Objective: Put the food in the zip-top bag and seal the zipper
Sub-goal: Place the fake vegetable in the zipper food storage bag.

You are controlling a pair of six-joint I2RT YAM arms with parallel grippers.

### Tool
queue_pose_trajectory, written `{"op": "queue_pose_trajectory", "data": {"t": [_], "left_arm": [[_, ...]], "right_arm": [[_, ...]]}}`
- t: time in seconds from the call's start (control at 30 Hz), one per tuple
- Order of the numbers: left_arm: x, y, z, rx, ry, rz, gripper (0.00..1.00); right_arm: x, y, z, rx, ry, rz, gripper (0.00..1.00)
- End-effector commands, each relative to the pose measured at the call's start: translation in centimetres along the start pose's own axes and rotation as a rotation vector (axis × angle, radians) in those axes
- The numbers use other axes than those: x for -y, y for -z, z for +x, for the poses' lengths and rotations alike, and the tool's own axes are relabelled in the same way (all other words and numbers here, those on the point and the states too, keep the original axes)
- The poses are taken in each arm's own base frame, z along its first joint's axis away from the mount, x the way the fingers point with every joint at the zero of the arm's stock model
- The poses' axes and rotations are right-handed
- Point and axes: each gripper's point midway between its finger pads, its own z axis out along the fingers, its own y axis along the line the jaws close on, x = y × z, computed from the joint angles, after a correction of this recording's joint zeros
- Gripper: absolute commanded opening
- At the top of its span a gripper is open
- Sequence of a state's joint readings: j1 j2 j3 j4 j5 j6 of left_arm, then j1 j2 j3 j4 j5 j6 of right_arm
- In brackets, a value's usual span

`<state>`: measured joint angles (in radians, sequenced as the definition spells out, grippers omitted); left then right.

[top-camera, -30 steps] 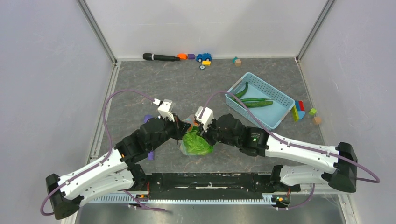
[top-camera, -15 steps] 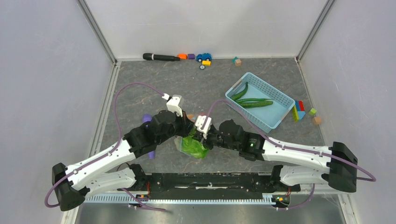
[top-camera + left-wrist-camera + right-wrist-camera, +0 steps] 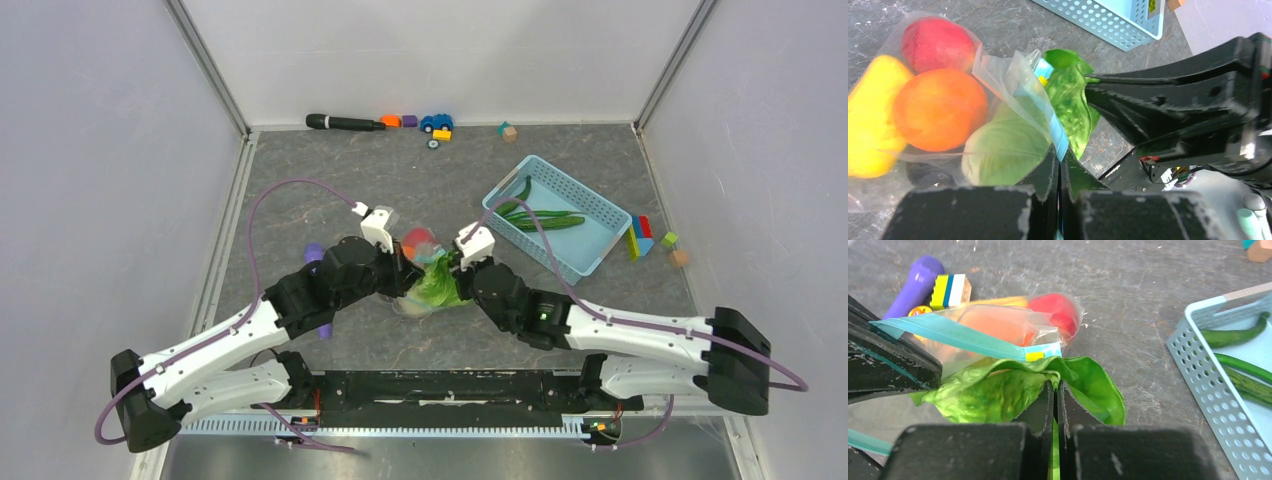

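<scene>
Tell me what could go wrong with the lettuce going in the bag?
The lettuce pokes out across the zipper, so it might get caught when sealing. The jaws of the left gripper pinch the bag only by its edge, which could slip. Green pods lie in the basket, easy to forget.

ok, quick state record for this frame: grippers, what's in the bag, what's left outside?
left gripper: shut on the zipper
right gripper: shut on the lettuce
in zip-top bag: red fruit, orange, mango
lettuce: partway into the mouth, leaf end outside
outside: green pods, lying in the blue basket
seal: not done, mouth open
</scene>
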<state>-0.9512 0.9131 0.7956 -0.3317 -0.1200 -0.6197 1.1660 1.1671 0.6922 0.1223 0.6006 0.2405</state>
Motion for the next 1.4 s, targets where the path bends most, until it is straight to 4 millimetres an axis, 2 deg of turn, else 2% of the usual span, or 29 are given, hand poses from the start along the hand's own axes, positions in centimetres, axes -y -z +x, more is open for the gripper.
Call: {"op": "queue_pose_trajectory", "data": {"t": [0.0, 0.2, 0.37, 0.43, 0.57, 0.7, 0.8, 0.87, 0.93, 1.0, 1.17, 1.2, 1.37], "left_arm": [[2.9, 1.1, -3.1, 0.084, 0.061, 0.089, 0.02], [3.6, 0.1, -4.7, 0.101, 0.102, 0.062, 0.02], [4.5, -1.2, -5.6, 0.089, 0.144, 0.051, 0.02], [4.6, -1.7, -5.5, 0.083, 0.163, 0.040, 0.02], [4.2, -2.4, -5.4, 0.082, 0.206, 0.009, 0.02], [3.9, -2.5, -5.4, 0.090, 0.219, -0.003, 0.02], [3.6, -2.4, -5.5, 0.103, 0.221, -0.015, 0.02], [3.5, -2.3, -5.6, 0.113, 0.223, -0.017, 0.02], [3.3, -2.2, -5.7, 0.125, 0.222, -0.025, 0.02], [2.8, -2.0, -5.8, 0.141, 0.226, -0.041, 0.02], [2.3, -1.7, -5.9, 0.162, 0.231, -0.055, 0.02], [2.1, -1.6, -5.9, 0.166, 0.231, -0.060, 0.02], [1.7, -1.3, -6.0, 0.180, 0.232, -0.077, 0.02]], "right_arm": [[3.3, 2.3, -5.2, 0.214, -0.185, 0.105, 0.00], [2.5, 4.9, -8.7, 0.363, -0.261, -0.044, 0.00], [1.8, 6.1, -10.3, 0.412, -0.263, -0.121, 0.00], [1.5, 6.0, -10.0, 0.394, -0.255, -0.128, 0.00], [0.9, 4.8, -8.0, 0.317, -0.210, -0.125, 0.00], [0.8, 3.1, -6.1, 0.184, -0.105, -0.064, 0.00], [0.7, 2.8, -5.5, 0.149, -0.076, -0.058, 0.02], [0.7, 3.0, -5.7, 0.156, -0.076, -0.064, 0.18], [0.8, 3.4, -6.1, 0.170, -0.080, -0.072, 0.42], [1.1, 4.0, -6.7, 0.193, -0.092, -0.081, 0.61], [1.5, 5.6, -8.1, 0.238, -0.126, -0.106, 0.93], [1.6, 5.8, -8.2, 0.241, -0.131, -0.107, 0.98], [2.9, 7.0, -8.8, 0.232, -0.196, -0.073, 0.98]]}}
